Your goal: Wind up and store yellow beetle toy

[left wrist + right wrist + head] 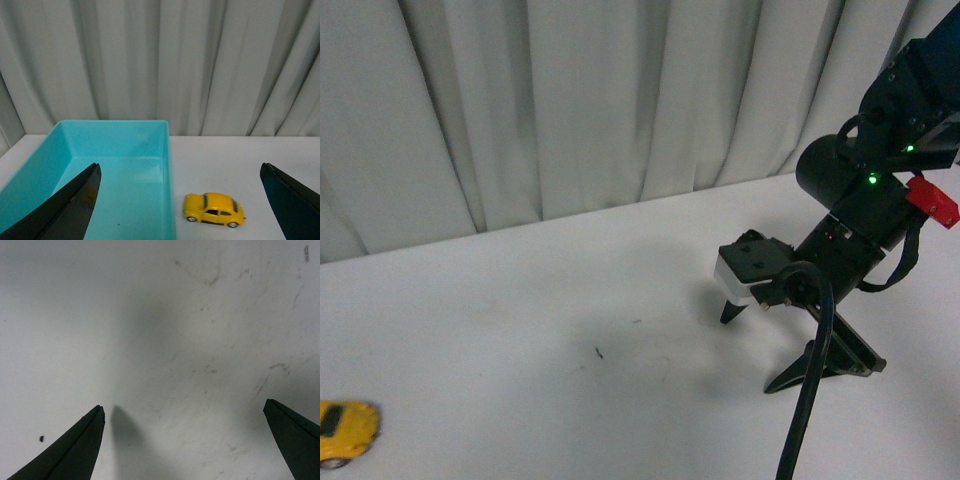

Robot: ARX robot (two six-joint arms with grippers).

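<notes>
Nearest you, at the desk's [520,330] front-left corner, the yellow beetle toy [345,432] sits on its wheels with nothing gripping it, so I judge you to be at the very first step: the reach, with winding and storing both not yet done. The left gripper [180,166] is released, fingers spread wide, and its wrist camera looks past them at the toy [214,209], which stands side-on just beside the long outer wall of a teal bin [115,139], a narrow strip of desk between them. The bin looks empty. Your next move likely calls for lowering the left gripper over the car and closing across its rounded body rather than over the wheels, since the glossy shell may slip if you catch only the roof. Mind the bin wall too: the finger on that side has little room. Further out, toward the desk's right edge, the right gripper [760,345] hangs low over bare desk, its fingers also parted and holding nothing; its wrist view shows only scuffed surface [200,340]. Behind everything hangs a pale curtain [620,100].
</notes>
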